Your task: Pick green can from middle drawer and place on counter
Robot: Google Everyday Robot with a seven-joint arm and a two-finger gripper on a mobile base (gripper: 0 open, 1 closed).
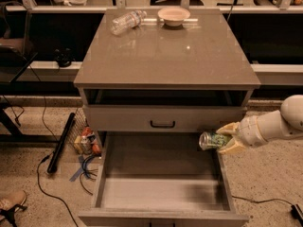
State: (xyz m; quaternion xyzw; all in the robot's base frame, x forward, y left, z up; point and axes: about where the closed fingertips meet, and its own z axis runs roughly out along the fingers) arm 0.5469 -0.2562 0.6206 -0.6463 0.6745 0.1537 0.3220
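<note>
My gripper [224,138] is shut on the green can [211,140], a small green-and-silver can held on its side, silver end pointing left. It hangs above the right wall of the open middle drawer [161,193], just below the shut drawer front with the black handle [162,124]. The drawer's grey floor shows nothing on it. The taupe counter [165,56] lies above, well higher than the can. My white arm [277,122] reaches in from the right.
A clear plastic bottle [127,21] lies on its side and a bowl [173,15] stands at the counter's far edge. Cables, a black bar [60,142] and small items lie on the floor left of the cabinet. An open slot sits under the counter.
</note>
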